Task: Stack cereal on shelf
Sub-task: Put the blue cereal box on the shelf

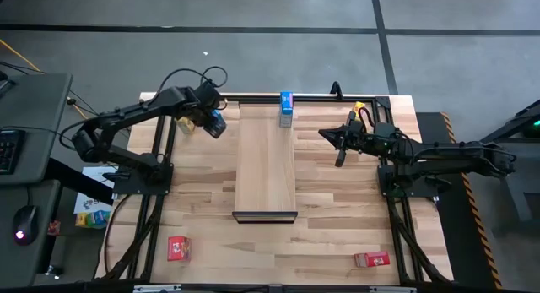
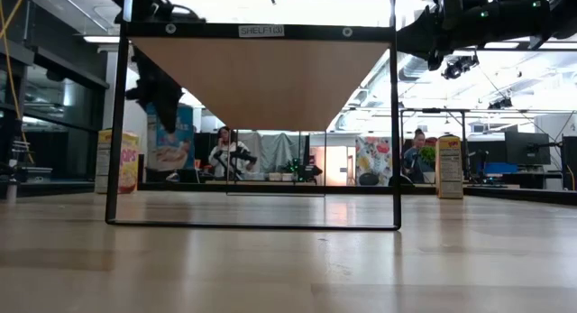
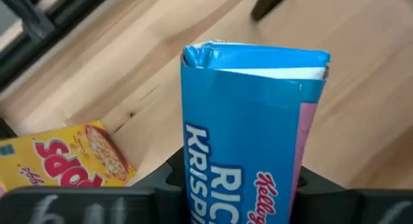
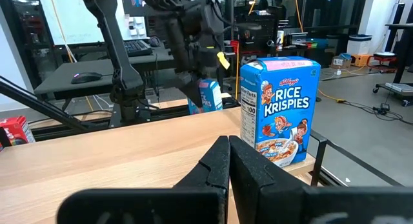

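Observation:
The shelf (image 1: 265,162) is a pale plank raised on a black frame, with its dark lip (image 1: 265,215) at the near end. One blue cereal box (image 1: 286,107) stands upright on its far end and also shows in the right wrist view (image 4: 279,111). My left gripper (image 1: 213,120), left of the shelf's far end, is shut on the second blue box (image 3: 251,133). My right gripper (image 1: 337,143) is shut and empty, right of the shelf, pointing toward the standing box. One yellow box (image 3: 64,162) lies on the table under my left arm. My left gripper pinches the blue box between its two fingers, on its two broad faces at the lower part (image 3: 193,185). The box reaches out past the fingertips along the fingers, its crumpled top end (image 3: 255,56) away from the wrist. The fingers slant down, and the box appears clear of the table.
A second yellow box (image 1: 360,107) is at the far right corner. Two red boxes lie near the front edge, one at the left (image 1: 177,247) and one at the right (image 1: 371,260). The black frame's posts (image 2: 114,124) stand around the shelf. People sit in the room behind.

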Controlling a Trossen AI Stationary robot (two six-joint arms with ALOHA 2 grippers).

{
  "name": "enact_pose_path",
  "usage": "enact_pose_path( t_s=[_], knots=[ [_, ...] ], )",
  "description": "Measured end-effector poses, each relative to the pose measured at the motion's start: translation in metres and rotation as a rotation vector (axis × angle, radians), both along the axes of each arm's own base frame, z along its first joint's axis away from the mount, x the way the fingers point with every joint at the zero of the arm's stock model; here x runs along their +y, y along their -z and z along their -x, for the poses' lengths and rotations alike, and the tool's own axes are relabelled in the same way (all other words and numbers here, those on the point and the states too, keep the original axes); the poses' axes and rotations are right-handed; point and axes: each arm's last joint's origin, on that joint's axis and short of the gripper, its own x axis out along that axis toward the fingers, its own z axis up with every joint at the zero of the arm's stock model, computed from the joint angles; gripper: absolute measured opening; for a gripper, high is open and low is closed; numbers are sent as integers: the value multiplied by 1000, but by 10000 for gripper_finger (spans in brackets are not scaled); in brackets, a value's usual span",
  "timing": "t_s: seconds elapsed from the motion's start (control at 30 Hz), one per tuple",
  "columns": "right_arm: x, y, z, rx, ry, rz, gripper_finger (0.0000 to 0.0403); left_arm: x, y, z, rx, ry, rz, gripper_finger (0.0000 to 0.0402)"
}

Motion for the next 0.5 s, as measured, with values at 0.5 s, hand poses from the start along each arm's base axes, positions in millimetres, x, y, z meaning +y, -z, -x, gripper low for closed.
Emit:
enact_pose_path(
  t_s=[0.5],
  knots=[
    [0,0,0,0,0,0,0,-27,-99,-25,-159,141,-120,101]
  ],
)
